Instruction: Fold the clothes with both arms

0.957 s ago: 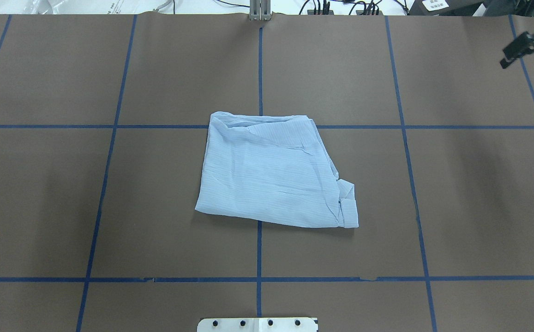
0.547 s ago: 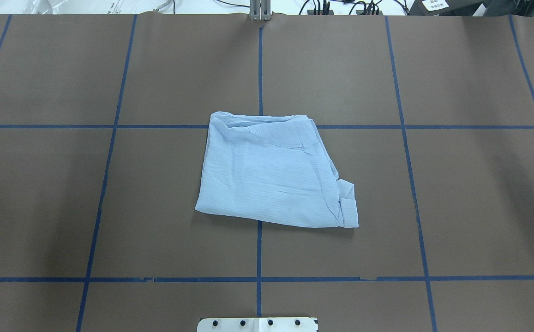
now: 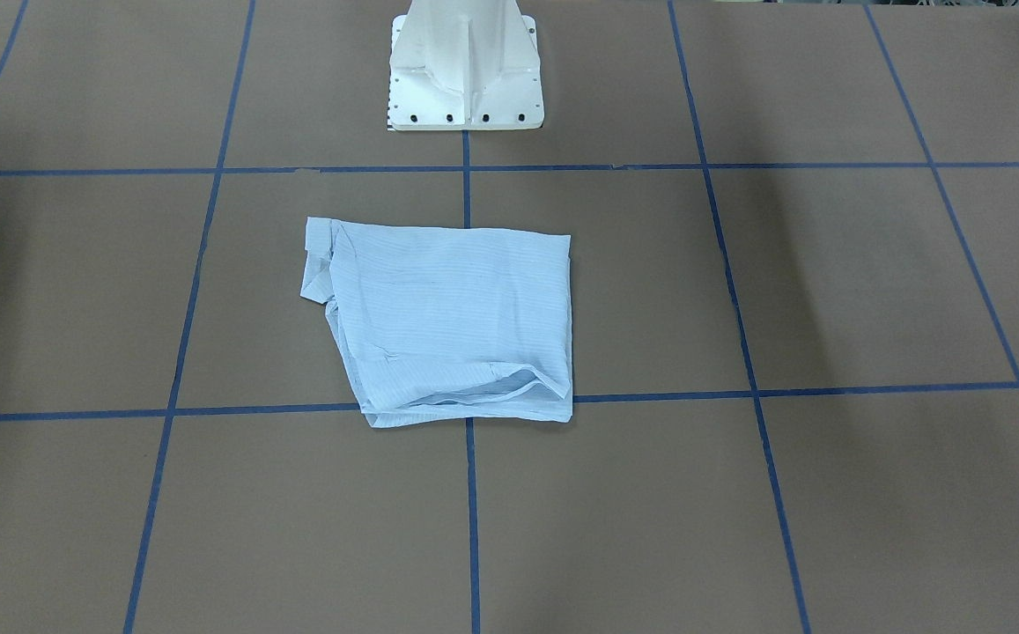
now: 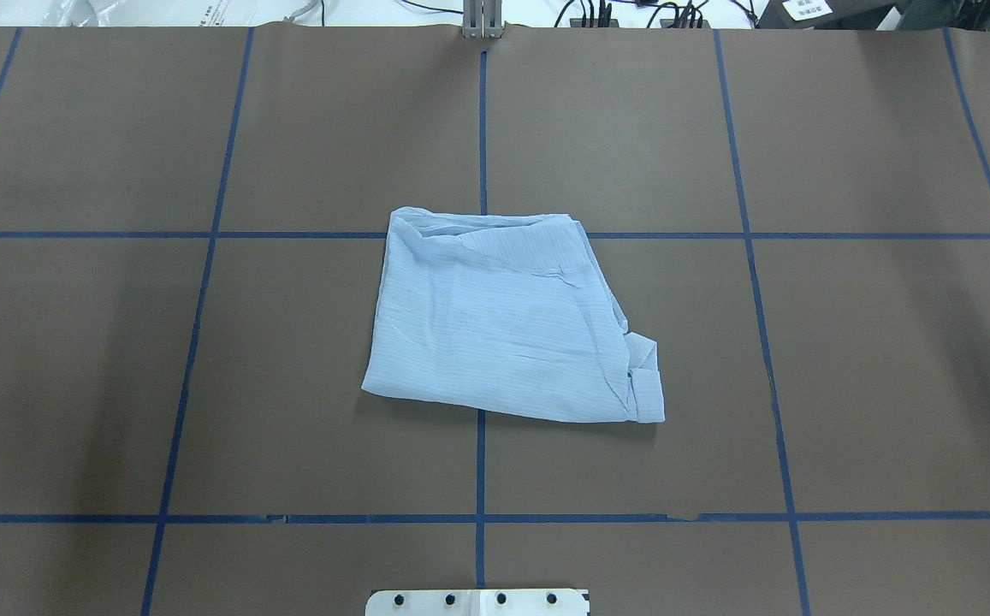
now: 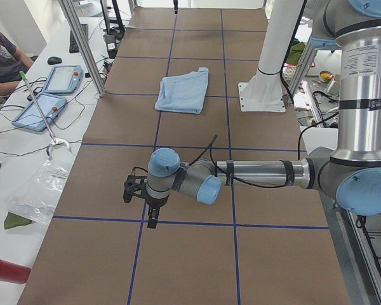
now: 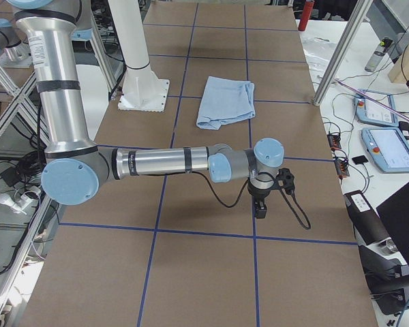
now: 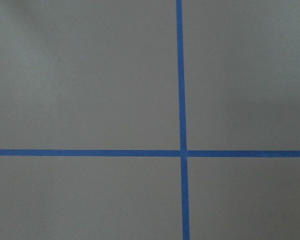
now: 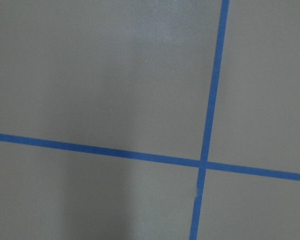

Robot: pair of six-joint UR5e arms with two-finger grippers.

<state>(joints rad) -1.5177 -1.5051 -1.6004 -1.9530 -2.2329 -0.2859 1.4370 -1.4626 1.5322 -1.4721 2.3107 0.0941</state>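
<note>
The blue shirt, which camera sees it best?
The overhead exterior view: the shirt lies folded, big and whole, mid-table. The front-facing view shows it about as well. Both side views show it small and far. The wrist cameras show only blue tape lines.

I am counting one folded pale-blue striped shirt (image 4: 503, 321), two grey metal-tube robot arms (left arm (image 5: 260, 173), right arm (image 6: 160, 162)), one white pedestal base (image 3: 465, 70), and two blue-framed tablets (image 6: 375, 107) (image 6: 392, 150).

Exterior views all around (shirt (image 4: 503, 316) shared)
</note>
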